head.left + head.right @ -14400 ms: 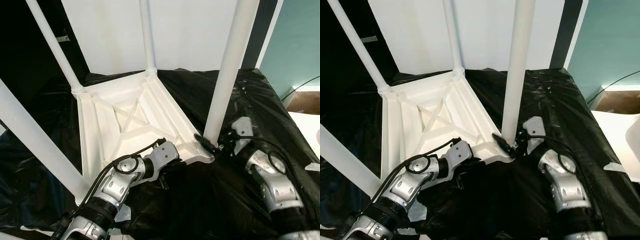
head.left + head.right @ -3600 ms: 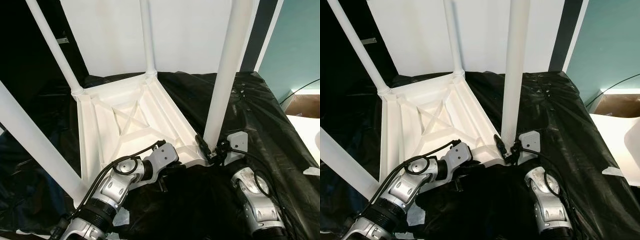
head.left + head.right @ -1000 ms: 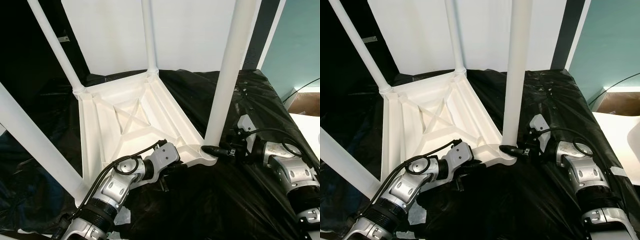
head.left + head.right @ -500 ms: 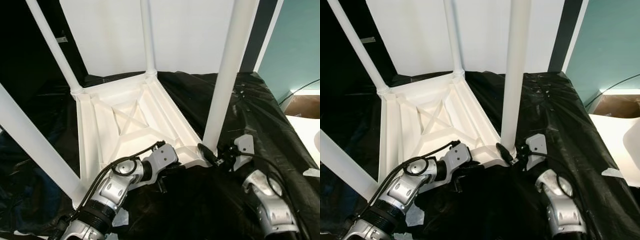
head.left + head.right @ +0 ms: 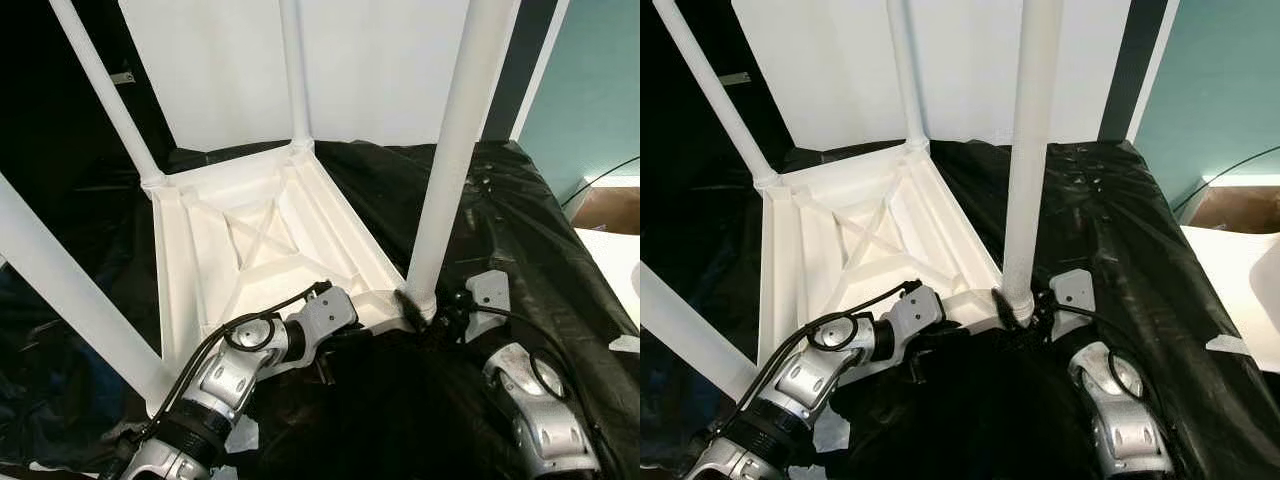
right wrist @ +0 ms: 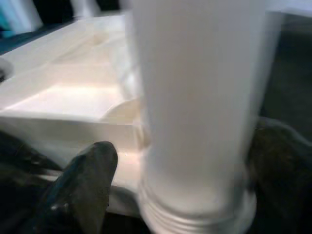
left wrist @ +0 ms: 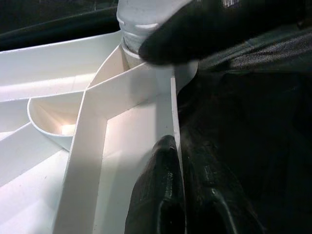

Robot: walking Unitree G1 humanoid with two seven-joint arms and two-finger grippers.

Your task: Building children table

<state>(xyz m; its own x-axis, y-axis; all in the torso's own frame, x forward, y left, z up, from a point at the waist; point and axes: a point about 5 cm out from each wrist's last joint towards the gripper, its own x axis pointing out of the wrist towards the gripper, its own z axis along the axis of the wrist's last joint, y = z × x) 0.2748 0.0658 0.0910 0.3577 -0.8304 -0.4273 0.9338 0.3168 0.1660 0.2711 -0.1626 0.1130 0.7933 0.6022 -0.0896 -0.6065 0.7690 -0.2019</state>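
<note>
Left eye view
Table: the white plastic children's table (image 5: pixel 255 250) lies upside down on crumpled black plastic sheeting (image 5: pixel 520 220), ribbed underside up.
Legs counted: four white round legs stand up from its corners, namely the near-right leg (image 5: pixel 450 150), far-right leg (image 5: pixel 294 70), far-left leg (image 5: pixel 105 90) and near-left leg (image 5: pixel 60 285).
Surroundings: a white panel (image 5: pixel 380 70) stands behind the table; a teal wall (image 5: pixel 600 80) lies to the right.
Left gripper: the left gripper (image 5: pixel 335 350) sits at the near edge of the tabletop, its silver arm crossing the sheeting below.
Right gripper: the right gripper (image 5: pixel 425 312) is at the foot of the near-right leg.

Right eye view
Edges: the sheeting drops away on the right beside a white surface (image 5: pixel 1250 270); bare black sheeting lies between the two arms.
Obstruction: the near-right leg rises directly in front of the right arm.

Left wrist view
Pincer state: the two black fingers (image 7: pixel 161 195) are clamped on the thin white rim (image 7: pixel 173 122) of the tabletop, one finger on each side.
Nearby: the threaded foot of the near-right leg sits in the corner socket (image 7: pixel 141 48) beyond, partly covered by a dark blurred shape.

Right wrist view
Pincer state: one black finger (image 6: pixel 83 185) lies on one side of the leg's threaded base (image 6: pixel 195 214) and a dark shape on the other; the fingers straddle the leg, but a firm grip cannot be told.
</note>
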